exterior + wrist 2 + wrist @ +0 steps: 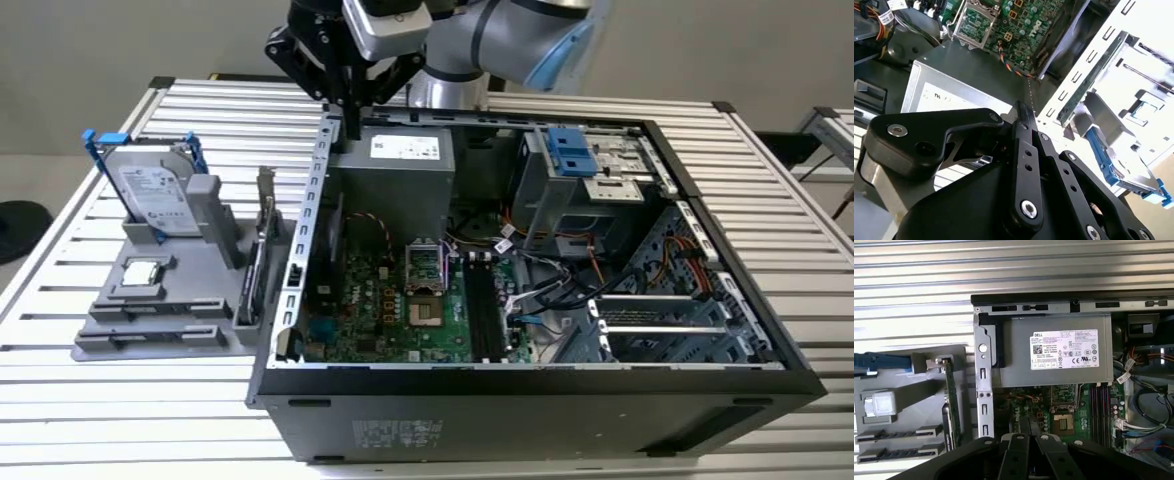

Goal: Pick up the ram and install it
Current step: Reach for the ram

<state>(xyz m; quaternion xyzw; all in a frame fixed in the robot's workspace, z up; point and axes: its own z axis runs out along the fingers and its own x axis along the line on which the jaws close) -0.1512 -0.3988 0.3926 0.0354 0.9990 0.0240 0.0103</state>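
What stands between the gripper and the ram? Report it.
The case wall, seen from above. The gripper hangs over the case; the ram stands in the gray fixture, with the upright card beside it on the case's side.

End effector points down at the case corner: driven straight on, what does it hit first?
Probably the grey power supply, near its edge beside the case wall; the end effector hangs right above that corner. Depth is unclear, so it might clip the wall's rim instead.
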